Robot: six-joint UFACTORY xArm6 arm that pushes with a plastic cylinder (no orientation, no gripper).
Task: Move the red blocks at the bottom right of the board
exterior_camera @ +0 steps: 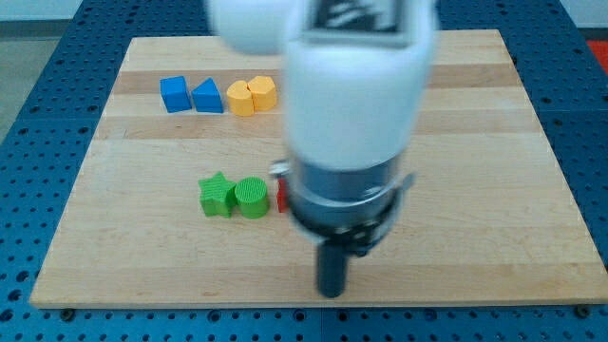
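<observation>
A red block (282, 197) shows only as a thin sliver just right of the green blocks; the arm's white and grey body hides the rest, so its shape cannot be made out. No other red block shows. My tip (331, 293) is at the end of the dark rod, near the board's bottom edge, below and a little right of the red sliver and apart from every block that shows.
A green star (218, 195) and a green cylinder (252, 198) sit side by side left of centre. At the view's top left stand a blue cube (174, 94), a blue triangular block (207, 96) and two yellow blocks (252, 95). The wooden board (494, 190) lies on a blue perforated table.
</observation>
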